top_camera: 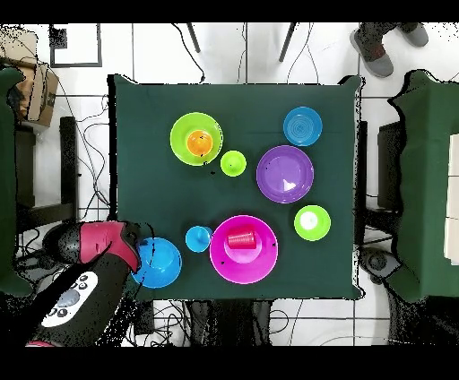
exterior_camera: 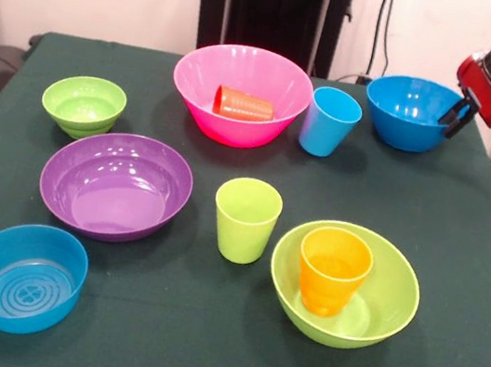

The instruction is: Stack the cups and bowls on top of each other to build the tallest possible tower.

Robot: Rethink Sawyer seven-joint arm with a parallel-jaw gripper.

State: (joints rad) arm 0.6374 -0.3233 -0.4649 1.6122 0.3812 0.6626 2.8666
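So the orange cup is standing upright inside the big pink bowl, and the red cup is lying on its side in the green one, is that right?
Not quite: the bowls are swapped. The front view shows the orange cup standing upright in the large lime green bowl, while the red cup lies on its side in the large pink bowl.

No legible text or labels anywhere

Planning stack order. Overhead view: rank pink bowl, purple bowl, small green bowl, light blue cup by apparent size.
1. pink bowl
2. purple bowl, slightly smaller across
3. small green bowl
4. light blue cup

The camera looks straight down, so nearness hardly skews this.
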